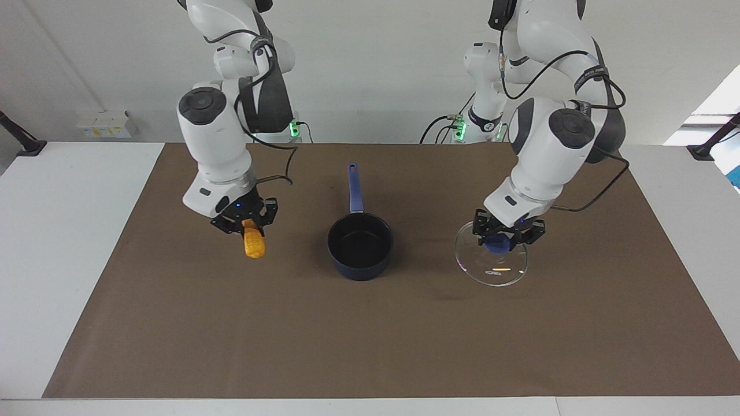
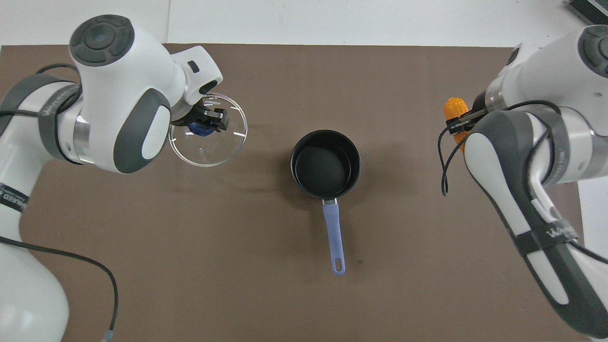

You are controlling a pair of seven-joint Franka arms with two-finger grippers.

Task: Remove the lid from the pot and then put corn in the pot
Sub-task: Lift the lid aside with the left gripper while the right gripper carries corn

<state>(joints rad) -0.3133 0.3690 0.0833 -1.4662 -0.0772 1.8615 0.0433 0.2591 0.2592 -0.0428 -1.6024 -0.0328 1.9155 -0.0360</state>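
Overhead view, as we log it: pot (image 2: pixel 326 164) mid-mat, uncovered, handle pointing toward the robots. Left gripper (image 1: pixel 502 238) clamps the lid (image 1: pixel 491 263) by its knob, tilted, above brown mat (image 1: pixel 370 346). Right gripper (image 1: pixel 247 222) grips the corn (image 1: pixel 254 242), held roughly level. We note open mat around the pot.

A small dark navy pot (image 1: pixel 359 246) with a black inside is set upright and uncovered mid-table, its long blue-purple handle pointed toward the robots. A round clear glass lid (image 1: pixel 491 257) with a blue knob is held tilted toward the left arm's end. A stubby orange-yellow corn cob (image 1: pixel 253 242) is held roughly level toward the right arm's end.
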